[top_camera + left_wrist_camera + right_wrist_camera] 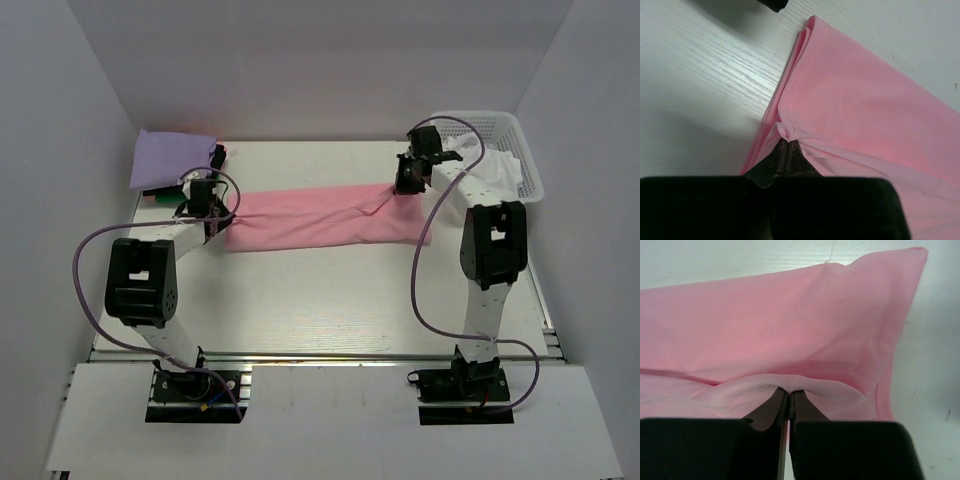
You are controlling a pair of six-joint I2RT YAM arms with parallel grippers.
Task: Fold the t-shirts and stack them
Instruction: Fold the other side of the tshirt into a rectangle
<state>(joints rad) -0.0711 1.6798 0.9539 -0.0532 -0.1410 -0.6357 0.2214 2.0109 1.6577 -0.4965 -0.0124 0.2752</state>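
Container: one white plastic lattice basket [527, 152] stands at the far right corner of the white wood-grain table [330, 300]. It holds pale white material. What that material is cannot be told from the overhead view.

Task item: the pink cloth t-shirt [320, 220] lies outside the basket, on the far half of the table. It is folded into a long narrow band running left to right between the two arms. Its left end shows doubled layers with a rounded folded corner [810, 22]. A diagonal crease runs in from its right end. A paler inner face of the fabric shows at the raised fold in the right wrist view [780, 325].

Left gripper [222, 220]: jaws closed to a thin slit, pinching a small pucker of the pink fabric [788, 133] at the band's left end.

Right gripper [400, 188]: jaws likewise nearly together [788, 392], clamping a raised fold of the fabric at the band's right end.

Other garments: a folded lavender cloth t-shirt [170, 158] sits at the far left corner, on top of green cloth [160, 197] and black cloth [218, 155], of which only slivers show.
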